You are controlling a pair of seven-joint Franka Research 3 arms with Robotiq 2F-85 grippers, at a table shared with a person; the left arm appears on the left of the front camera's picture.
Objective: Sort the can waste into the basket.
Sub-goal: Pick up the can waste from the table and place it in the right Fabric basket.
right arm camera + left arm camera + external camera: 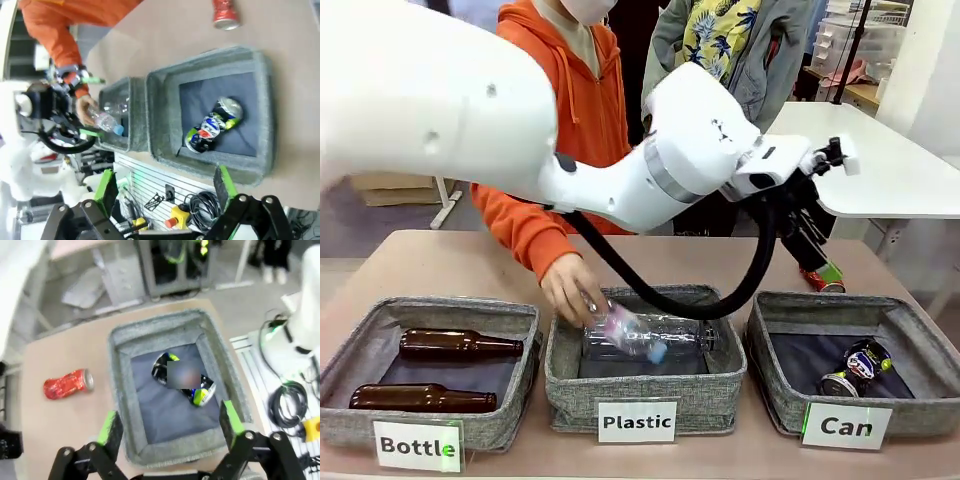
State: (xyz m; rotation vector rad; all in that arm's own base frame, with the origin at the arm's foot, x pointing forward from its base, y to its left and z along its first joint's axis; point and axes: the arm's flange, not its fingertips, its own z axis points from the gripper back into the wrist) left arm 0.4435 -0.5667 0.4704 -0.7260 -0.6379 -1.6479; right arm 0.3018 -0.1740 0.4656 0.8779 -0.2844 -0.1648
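Sorting day at the shared table: my left claw [169, 422] hangs over the grey basket [120, 390] labelled "Can", fingers spread as wide as they go and holding nothing. My right claw [165, 184] is just as wide and just as empty, looking down on the same basket from my side of the table [47, 425].

One of the two pieces of can waste is home: the black can [855, 367] lies on the dark lining near the basket's middle. The crushed red can [67, 384] lies on its side on the bare table, outside the basket, close to its far rim but not touching it.

At the middle basket, the person's hand [570, 290] is lowering a clear plastic bottle [640, 335] into the one labelled "Plastic".

By my reading, the job is half done and the step in hand is the reach for the red can. The next move calls for sliding my left claw off the basket, over that rim, setting the fingers either side of the dented body, coming down to the table and closing. The crumpled, shiny metal may slip or roll, so a squeeze across its flatter sides looks the safer bet.
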